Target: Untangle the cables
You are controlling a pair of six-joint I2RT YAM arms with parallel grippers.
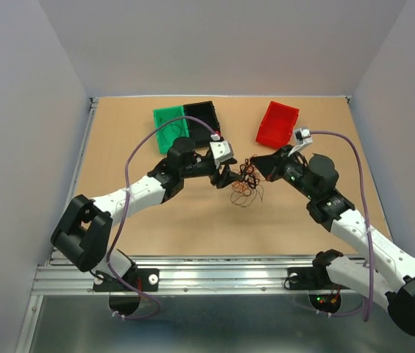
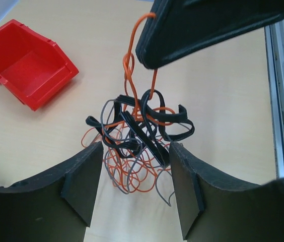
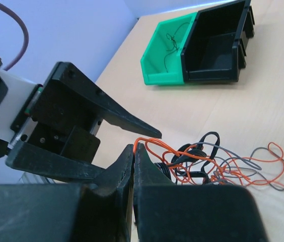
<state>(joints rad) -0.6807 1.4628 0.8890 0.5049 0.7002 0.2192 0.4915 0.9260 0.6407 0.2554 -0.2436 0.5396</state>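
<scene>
The cables [image 1: 247, 185] are a small tangle of thin orange, black and grey wires hanging in the air between my two grippers. My right gripper [image 3: 134, 147] is shut on a loop of an orange wire [image 3: 157, 141] and holds it up from the tangle [image 3: 207, 166]. In the left wrist view that orange wire [image 2: 130, 60] runs up to the right gripper's fingers [image 2: 197, 30]. My left gripper [image 2: 134, 186] is open, its fingertips on either side of the near edge of the tangle [image 2: 137, 136], without gripping it. In the top view the left gripper [image 1: 231, 179] and the right gripper [image 1: 250, 165] nearly meet.
A red bin [image 1: 277, 123] stands behind the right gripper and also shows in the left wrist view [image 2: 23, 63]. A green bin [image 1: 168, 125] with one thin dark wire [image 3: 171, 43] in it and a black bin [image 1: 202, 118] stand side by side behind the left arm.
</scene>
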